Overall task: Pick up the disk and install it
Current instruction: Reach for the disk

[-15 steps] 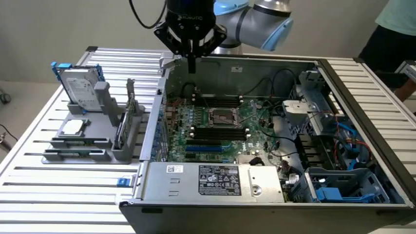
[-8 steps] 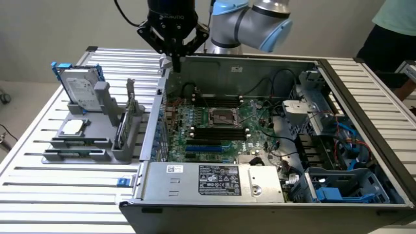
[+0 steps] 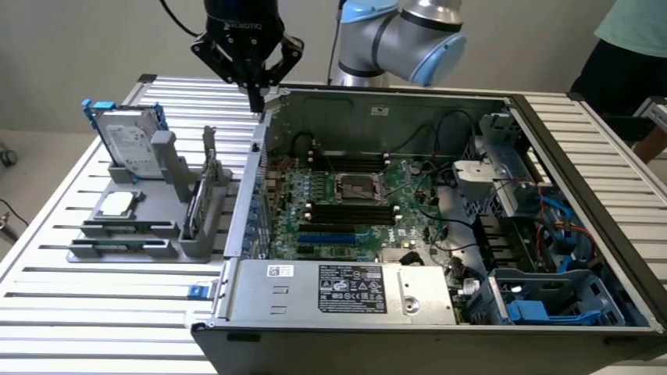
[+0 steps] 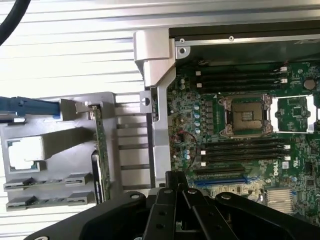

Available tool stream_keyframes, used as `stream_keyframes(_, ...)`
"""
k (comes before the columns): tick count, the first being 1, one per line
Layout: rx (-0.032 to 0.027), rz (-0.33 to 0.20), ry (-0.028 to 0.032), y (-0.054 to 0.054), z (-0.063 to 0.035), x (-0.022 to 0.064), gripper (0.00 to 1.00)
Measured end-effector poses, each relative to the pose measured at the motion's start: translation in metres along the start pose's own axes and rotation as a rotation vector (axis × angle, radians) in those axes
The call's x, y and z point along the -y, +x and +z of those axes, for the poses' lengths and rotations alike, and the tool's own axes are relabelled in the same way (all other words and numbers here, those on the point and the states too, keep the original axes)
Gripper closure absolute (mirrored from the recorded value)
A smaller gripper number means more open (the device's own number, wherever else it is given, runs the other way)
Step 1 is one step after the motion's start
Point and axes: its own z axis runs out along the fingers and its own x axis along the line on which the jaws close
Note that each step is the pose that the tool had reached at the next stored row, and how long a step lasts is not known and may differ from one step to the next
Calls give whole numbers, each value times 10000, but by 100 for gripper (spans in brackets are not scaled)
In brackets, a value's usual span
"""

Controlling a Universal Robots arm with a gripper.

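Silver-grey with a white label, the disk (image 3: 130, 143) stands on edge in the grey fixture (image 3: 156, 242) at the exterior view's left, framed by its blue carrier (image 3: 97, 105), which projects above the top. Nothing touches it. In the same fixture the square processor chip (image 3: 118, 203) lies flat in front of the disk. The thin circuit card (image 3: 194, 205) stands on edge between the disk and the open computer case (image 3: 365, 105). The fixture sits on the slatted table (image 3: 62, 312), just beside the case wall.

The gripper (image 3: 255, 95) hangs above the case's rear corner nearest the fixture. Its fingers are clenched together on nothing, well apart from the disk.

Assessment: the step in hand is the approach to the disk. To do it well, the jaws should part wider than the carrier's thickness before descending. They should line up with the disk's broad faces and come down square on its upper edge, clear of the grey post (image 3: 164, 152) beside it and of the card. A skewed grasp could jam the disk in its slot on lifting. A person (image 3: 625, 47) stands beyond the table at the exterior view's right, away from the gripper.
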Motion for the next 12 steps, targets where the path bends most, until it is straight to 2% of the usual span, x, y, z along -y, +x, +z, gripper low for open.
stream_keyframes(5,3,-1,65,236,18,-107,89)
stream_keyframes(12,5,0,73,563,22,-231,89)
